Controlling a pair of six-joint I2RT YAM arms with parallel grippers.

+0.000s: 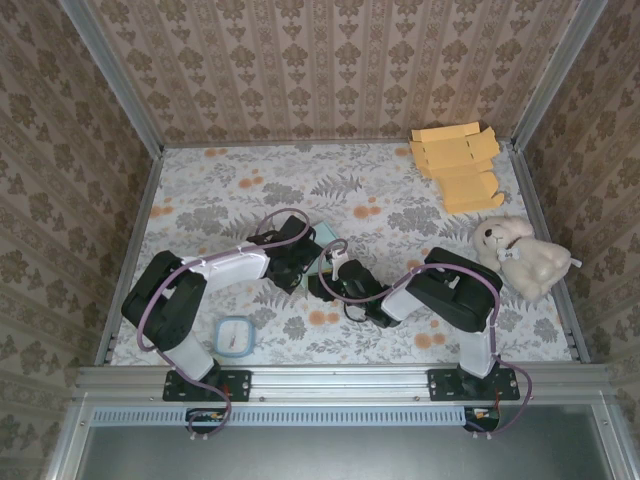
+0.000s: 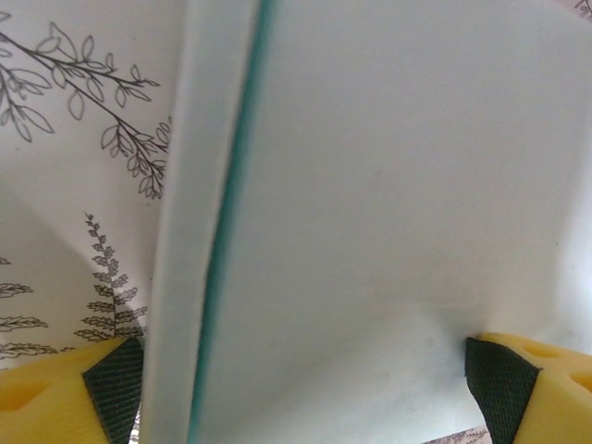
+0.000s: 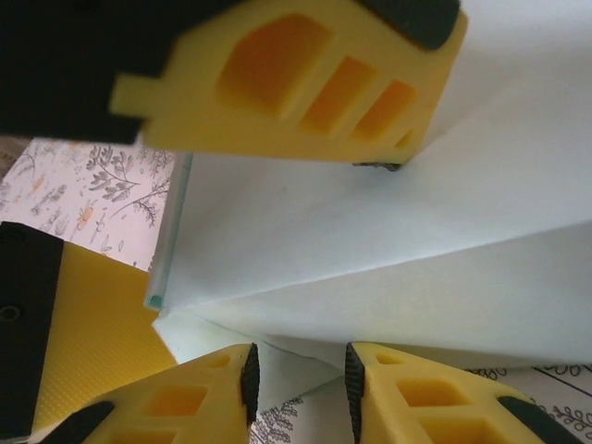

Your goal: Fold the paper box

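While the box (image 1: 325,258) is sitting in the middle of the worktop (image 1: 400,200), the left fingers (image 2: 46,402) are over it, spread wide. The right fingers (image 3: 185,402) are nearly together by a paper corner, but I cannot tell if they are pinching it.

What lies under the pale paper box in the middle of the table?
The floral table cover shows beside the paper box; whatever lies directly beneath is hidden by the box.
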